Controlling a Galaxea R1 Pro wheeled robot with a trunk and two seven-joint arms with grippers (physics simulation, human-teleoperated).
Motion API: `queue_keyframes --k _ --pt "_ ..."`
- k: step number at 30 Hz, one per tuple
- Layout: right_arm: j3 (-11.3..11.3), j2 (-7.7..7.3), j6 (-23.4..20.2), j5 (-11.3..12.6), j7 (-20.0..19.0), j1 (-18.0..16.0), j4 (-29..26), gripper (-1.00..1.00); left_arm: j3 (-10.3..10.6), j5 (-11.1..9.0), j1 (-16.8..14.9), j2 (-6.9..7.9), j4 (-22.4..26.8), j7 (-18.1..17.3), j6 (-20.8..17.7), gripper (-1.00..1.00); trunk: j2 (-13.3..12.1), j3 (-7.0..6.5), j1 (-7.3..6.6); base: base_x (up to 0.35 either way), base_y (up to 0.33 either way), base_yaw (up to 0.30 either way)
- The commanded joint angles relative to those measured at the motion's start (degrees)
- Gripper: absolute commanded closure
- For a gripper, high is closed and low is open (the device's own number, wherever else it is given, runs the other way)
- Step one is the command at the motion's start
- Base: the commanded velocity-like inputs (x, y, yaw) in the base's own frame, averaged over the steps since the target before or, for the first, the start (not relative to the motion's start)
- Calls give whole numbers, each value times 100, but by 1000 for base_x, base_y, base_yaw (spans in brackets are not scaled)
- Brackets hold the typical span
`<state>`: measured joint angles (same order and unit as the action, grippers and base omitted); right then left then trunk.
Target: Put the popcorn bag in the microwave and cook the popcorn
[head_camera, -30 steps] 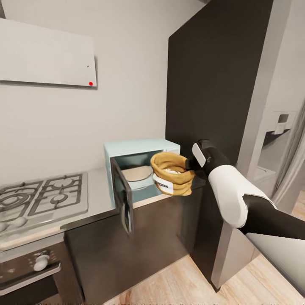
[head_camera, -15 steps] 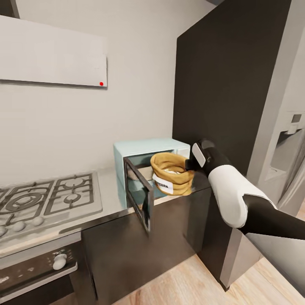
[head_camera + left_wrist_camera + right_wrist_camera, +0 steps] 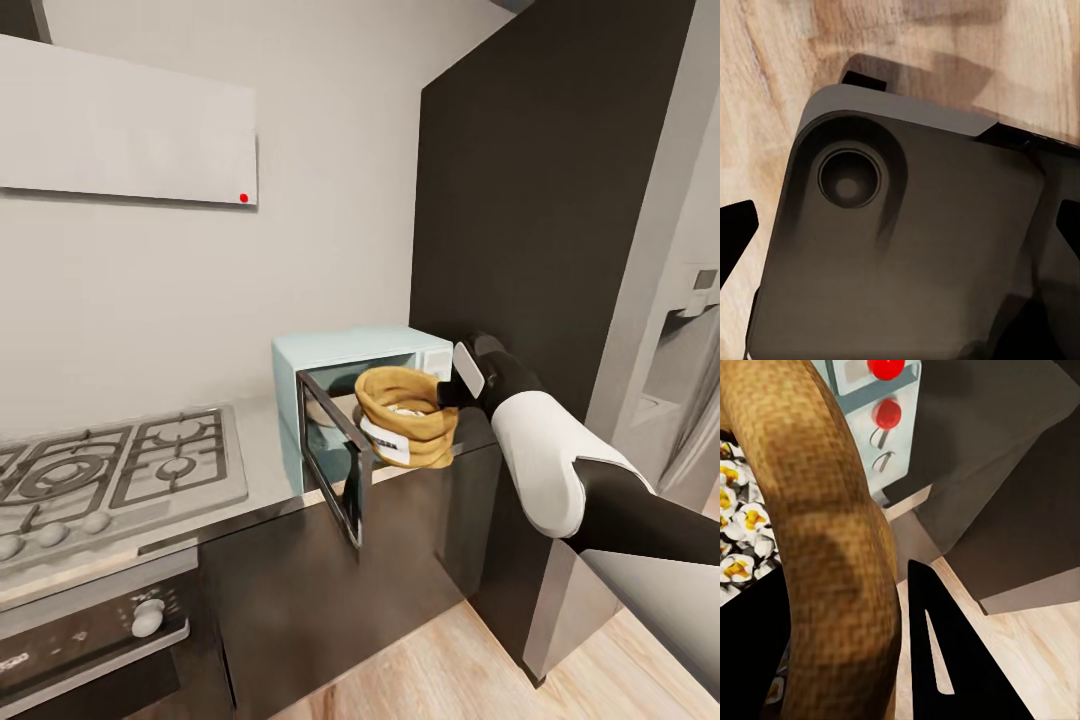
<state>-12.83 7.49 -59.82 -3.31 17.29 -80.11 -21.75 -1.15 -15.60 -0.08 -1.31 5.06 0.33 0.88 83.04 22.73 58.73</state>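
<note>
The right pincer [image 3: 447,392] is closed on the rolled rim of the popcorn bag [image 3: 403,416], holding it in the air before the open microwave [image 3: 345,352], above the table [image 3: 262,460] edge. Its door [image 3: 338,462] stands half open (perhaps too narrow), so I think the bag may catch on it and tip. The left pincer is open.

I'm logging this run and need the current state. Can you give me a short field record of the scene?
holder: right gripper pinches the rolled rim of the popcorn bag
bag position: in the air in front of the microwave opening
bag contents: white and yellow popcorn pieces
microwave door: swung open
left gripper: fingers spread over the wood floor
beside microwave: gas hob
</note>
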Motion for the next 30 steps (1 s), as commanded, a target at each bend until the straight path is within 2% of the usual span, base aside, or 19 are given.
queue_keyframes --k 1,20,30 --pt "-44 7 -18 -30 4 -4 -6 100 -9 -22 -1 -1 2 3 9 -100 4 6 0 0 0 0" --pt "-36 40 -18 -23 2 -4 2 100 -8 -23 -1 -1 0 2 9 -100 4 6 0 106 0 0" --pt "-36 35 -18 -21 1 -4 4 100 -8 -22 -1 -1 -1 2 9 -100 4 6 0 116 79 0"
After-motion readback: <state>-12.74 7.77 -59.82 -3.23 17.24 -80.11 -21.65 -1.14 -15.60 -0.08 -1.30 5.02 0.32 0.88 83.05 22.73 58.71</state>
